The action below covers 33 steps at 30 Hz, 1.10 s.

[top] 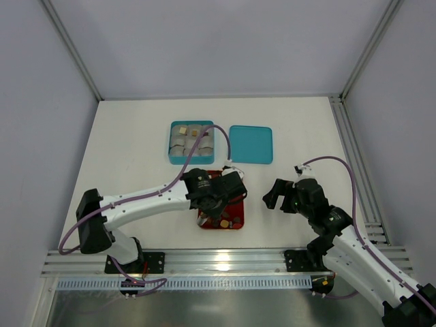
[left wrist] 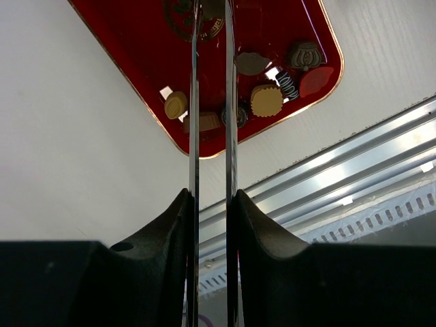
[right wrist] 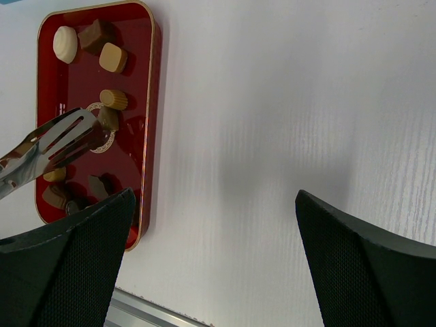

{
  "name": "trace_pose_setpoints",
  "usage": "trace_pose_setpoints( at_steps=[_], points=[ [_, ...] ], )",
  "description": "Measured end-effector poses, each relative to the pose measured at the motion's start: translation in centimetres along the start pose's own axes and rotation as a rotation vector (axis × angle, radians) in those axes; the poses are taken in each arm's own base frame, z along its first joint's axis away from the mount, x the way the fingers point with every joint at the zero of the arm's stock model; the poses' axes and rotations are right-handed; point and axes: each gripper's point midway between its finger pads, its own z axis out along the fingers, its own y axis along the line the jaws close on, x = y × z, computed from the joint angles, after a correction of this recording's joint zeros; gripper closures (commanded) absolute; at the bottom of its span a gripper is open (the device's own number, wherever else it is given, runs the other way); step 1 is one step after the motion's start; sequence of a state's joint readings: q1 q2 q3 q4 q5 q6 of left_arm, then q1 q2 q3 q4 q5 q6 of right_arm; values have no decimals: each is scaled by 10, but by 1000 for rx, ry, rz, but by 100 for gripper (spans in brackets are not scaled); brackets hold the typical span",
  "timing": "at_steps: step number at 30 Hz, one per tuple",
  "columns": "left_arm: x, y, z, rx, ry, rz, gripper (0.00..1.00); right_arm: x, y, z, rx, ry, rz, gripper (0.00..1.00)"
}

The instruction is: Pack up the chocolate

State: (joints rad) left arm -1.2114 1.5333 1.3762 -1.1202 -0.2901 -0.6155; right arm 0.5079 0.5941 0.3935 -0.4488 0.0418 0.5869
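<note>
Left hand [left wrist: 210, 197] is seen closed narrowly on a pair of metal tongs [left wrist: 194, 102], whose two thin blades are pressed between its fingers and reach out over the red tray [left wrist: 136, 41]. From the right wrist view the slotted tips of the tongs are seen above the middle of the tray, just beside a tan piece; whether anything is gripped between them cannot be told. The chocolate [right wrist: 112, 58] is scattered loose in the tray: cream, tan and brown pieces at one end, more at the other. A teal box [top: 172, 146] lined with pale paper cups is set behind the tray, and a few small tan pieces are seen in it. Its lid [top: 251, 144] lies flat just beside it. The right hand [top: 283, 194] is held wide open over the bare tabletop [top: 136, 150], to the right of the tray, with nothing between its fingers.
</note>
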Motion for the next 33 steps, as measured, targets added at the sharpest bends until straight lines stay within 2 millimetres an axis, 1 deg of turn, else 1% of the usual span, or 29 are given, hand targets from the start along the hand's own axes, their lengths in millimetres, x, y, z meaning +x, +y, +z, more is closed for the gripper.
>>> trace_pose_setpoints(
  at_steps=[4, 6, 10, 14, 21, 25, 29, 33],
  points=[
    [-3, 6, -2, -1, -8, -10, 77, 0, 0, 0, 1, 1, 0, 0],
    [-7, 12, -4, -1, -18, -25, 77, 0, 0, 0, 1, 1, 0, 0],
    [-17, 31, -9, -8, -43, -72, 77, 0, 0, 0, 1, 1, 0, 0],
    [-32, 53, -14, -17, -70, -128, 76, 0, 0, 0, 1, 1, 0, 0],
    [-64, 107, -22, -60, -122, -249, 76, 1, 0, 2, 2, 8, -1, 0],
    [-78, 147, -19, -107, -136, -327, 76, 2, 0, 3, 3, 14, -1, 0],
    [-88, 181, -7, -157, -123, -386, 76, 3, 1, 4, 0, 21, -2, 0],
    [-95, 208, 12, -202, -90, -422, 76, 4, 1, 6, -2, 31, -6, 0]
  ],
)
